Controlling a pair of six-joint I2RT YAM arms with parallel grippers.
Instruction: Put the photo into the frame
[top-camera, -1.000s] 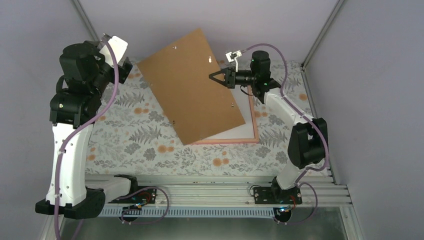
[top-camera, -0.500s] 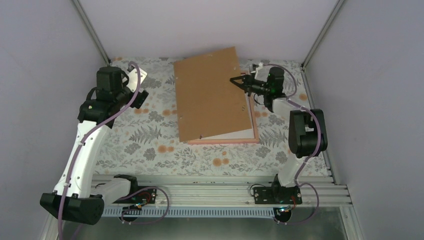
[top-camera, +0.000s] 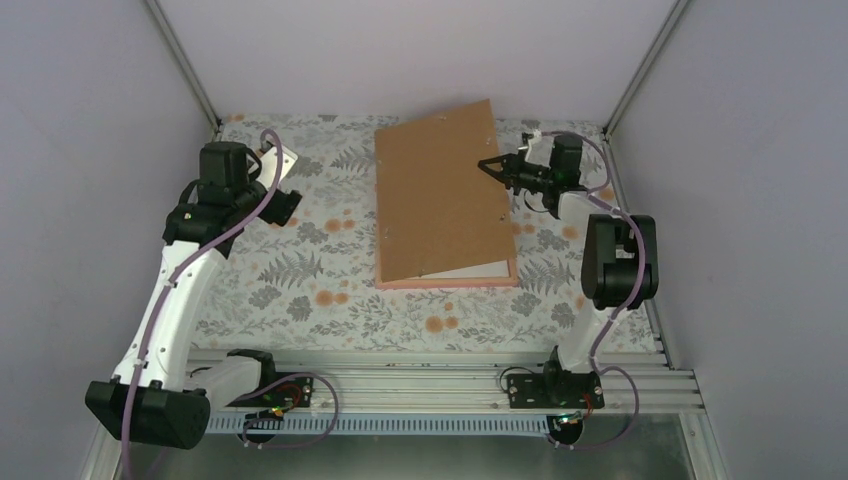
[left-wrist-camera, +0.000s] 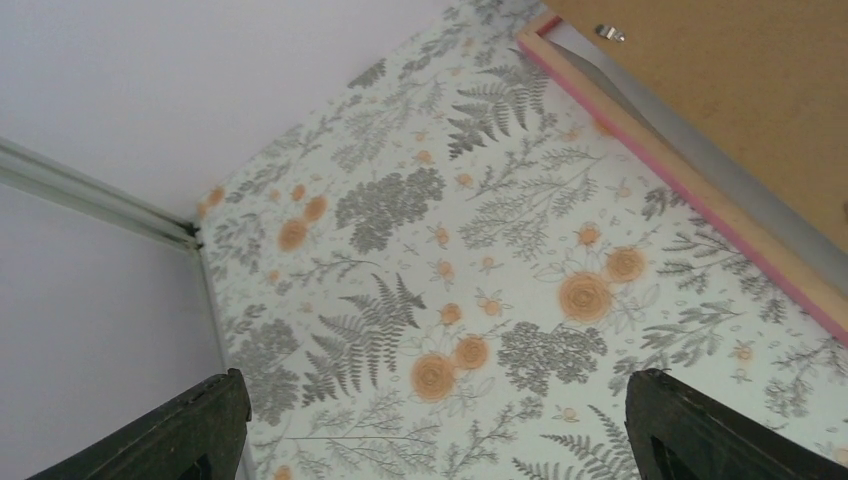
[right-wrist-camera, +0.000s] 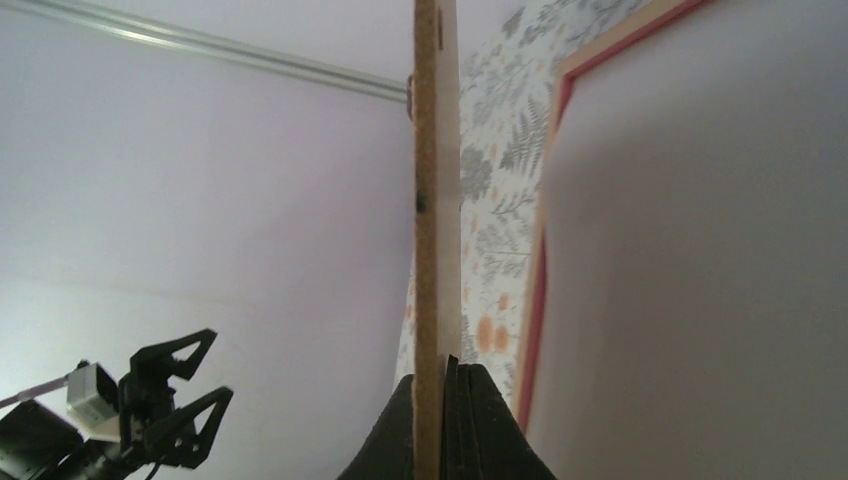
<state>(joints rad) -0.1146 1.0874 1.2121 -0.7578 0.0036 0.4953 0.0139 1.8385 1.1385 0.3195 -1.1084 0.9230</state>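
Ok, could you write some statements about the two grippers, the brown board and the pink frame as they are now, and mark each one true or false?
1. The right gripper is shut on the edge of the brown backing board. True.
2. The brown backing board lies flat inside the pink frame. False: it is tilted, and the right gripper holds its right edge up above the frame.
3. The left gripper is open and holds nothing. True.
4. The left gripper touches the pink frame. False: it is apart from it, over the floral tablecloth to the left.

Floral tablecloth (top-camera: 300, 270); plain lilac walls (top-camera: 400, 50); aluminium corner posts (top-camera: 183, 65).
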